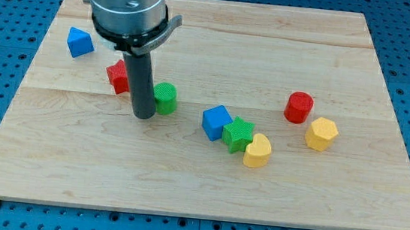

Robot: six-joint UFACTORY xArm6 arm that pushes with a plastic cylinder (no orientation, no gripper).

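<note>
**Our rod moving right next to the green cylinder**

Starting at the upper left of the frame, we've got a blue block (80, 42), kind of wedge-shaped, sitting alone on the wooden board (257, 203). Next over is a red block (117, 76), half hidden behind our rod, so we can't call its shape. Our tip (144, 114) is down on the board, touching or just beside the green cylinder (165, 98) on its left side; can't tell which. There's no pincer on this rig, just the bare rod, so nothing is grasped.

Middle of the frame: a blue cube (216, 122), green star (238, 134) and yellow heart (257, 151) bunched in a touching diagonal. Far right, a red cylinder (298, 107) and a yellow hexagon-ish block (321, 134) sit close together.

These all look like small, light, rigid plastic pieces, so we'd guess they slide easily and spin if nudged off-centre.
</note>
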